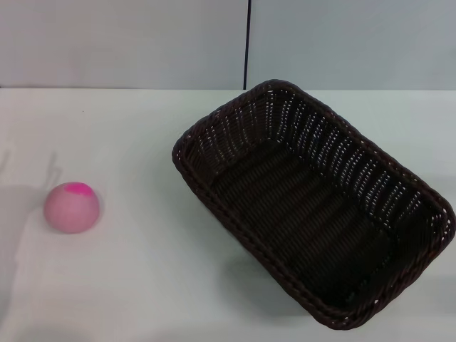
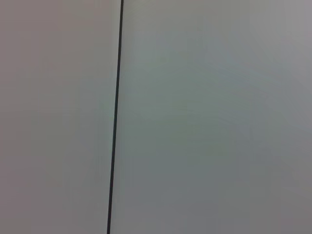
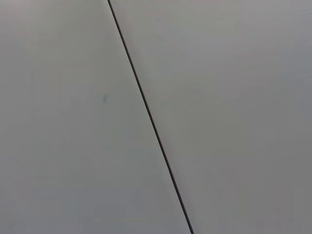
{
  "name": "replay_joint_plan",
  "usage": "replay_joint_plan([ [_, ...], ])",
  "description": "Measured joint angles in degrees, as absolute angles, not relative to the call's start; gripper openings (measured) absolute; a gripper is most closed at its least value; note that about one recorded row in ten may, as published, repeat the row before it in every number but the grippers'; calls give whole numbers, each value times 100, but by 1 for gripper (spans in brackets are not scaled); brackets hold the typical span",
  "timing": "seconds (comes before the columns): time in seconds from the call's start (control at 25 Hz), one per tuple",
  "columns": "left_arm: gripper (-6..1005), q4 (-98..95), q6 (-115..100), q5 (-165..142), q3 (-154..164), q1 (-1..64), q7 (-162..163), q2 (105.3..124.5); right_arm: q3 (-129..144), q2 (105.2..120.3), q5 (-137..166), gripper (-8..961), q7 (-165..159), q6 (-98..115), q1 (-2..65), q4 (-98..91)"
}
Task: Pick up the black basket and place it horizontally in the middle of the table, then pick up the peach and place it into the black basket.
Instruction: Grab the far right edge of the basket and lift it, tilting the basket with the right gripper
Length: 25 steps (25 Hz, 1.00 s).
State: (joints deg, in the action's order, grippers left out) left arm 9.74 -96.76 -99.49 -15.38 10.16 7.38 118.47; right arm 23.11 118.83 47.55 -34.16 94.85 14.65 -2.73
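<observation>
The black basket [image 1: 313, 206] lies on the white table [image 1: 142, 271], right of the middle, turned at a slant with one short end toward the back and the other at the front right. It is empty. The peach [image 1: 71, 206] rests on the table at the left, pale pink with a magenta patch on top. Neither gripper shows in the head view. Both wrist views show only a plain grey wall with a thin dark seam.
A grey wall with a dark vertical seam [image 1: 248, 43] stands behind the table's far edge. Faint shadows fall on the table at the far left, beside the peach.
</observation>
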Motion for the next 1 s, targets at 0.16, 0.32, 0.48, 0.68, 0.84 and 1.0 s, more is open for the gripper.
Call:
replay_joint_plan([
  [0.16, 811, 959, -9676, -9949, -1538, 1033, 738, 11847, 2311, 11883, 4756, 748, -3415, 9466, 1457, -280],
  [0.32, 811, 961, -9675, -9949, -1538, 1033, 738, 11847, 2313, 11883, 4763, 745, -3432, 9477, 1451, -347],
  [0.48, 810, 910, -9692, -9948, -1578, 1104, 753, 11842, 2312, 11882, 4791, 741, -3442, 9470, 1446, -392],
  [0.68, 810, 891, -9663, -9948, -1547, 1121, 755, 11843, 2313, 11857, 5944, 736, -3984, 9182, 1339, -1423],
  [0.84, 810, 894, -9560, -9949, -1546, 1144, 754, 11849, 2310, 11870, 7572, 733, -5878, 8753, 1294, -3212],
  [1.0, 811, 895, -9554, -9948, -1547, 1171, 751, 11846, 2312, 11865, 9219, 729, -7934, 8713, 1520, -4976],
])
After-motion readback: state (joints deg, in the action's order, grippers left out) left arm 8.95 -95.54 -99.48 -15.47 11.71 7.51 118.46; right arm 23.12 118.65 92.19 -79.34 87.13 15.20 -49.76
